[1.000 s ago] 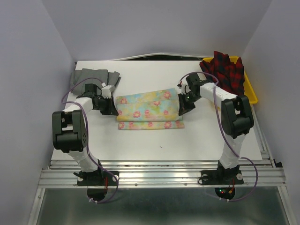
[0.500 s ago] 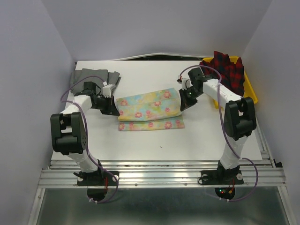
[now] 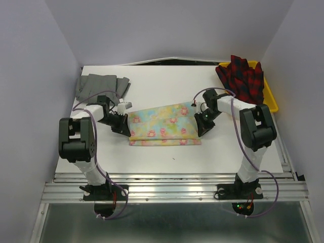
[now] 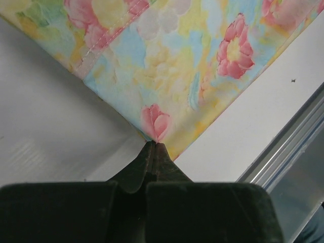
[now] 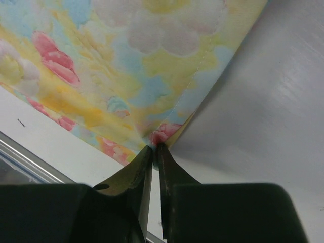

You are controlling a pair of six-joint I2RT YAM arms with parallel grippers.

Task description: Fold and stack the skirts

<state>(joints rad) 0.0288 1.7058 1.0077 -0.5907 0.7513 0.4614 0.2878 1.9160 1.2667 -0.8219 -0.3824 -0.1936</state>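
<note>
Left gripper (image 4: pixel 153 150) is pinched tight on a corner of the floral skirt (image 4: pixel 177 66), right at its tips. The cloth fans out ahead, white table (image 4: pixel 45 126) shows on either side, and a metal rail (image 4: pixel 296 152) runs off to the right.

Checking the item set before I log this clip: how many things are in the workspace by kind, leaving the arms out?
Skirts: 3, the grey skirt, the floral skirt and the plaid skirt
Trays: 1, the yellow tray
Total: 4
</note>
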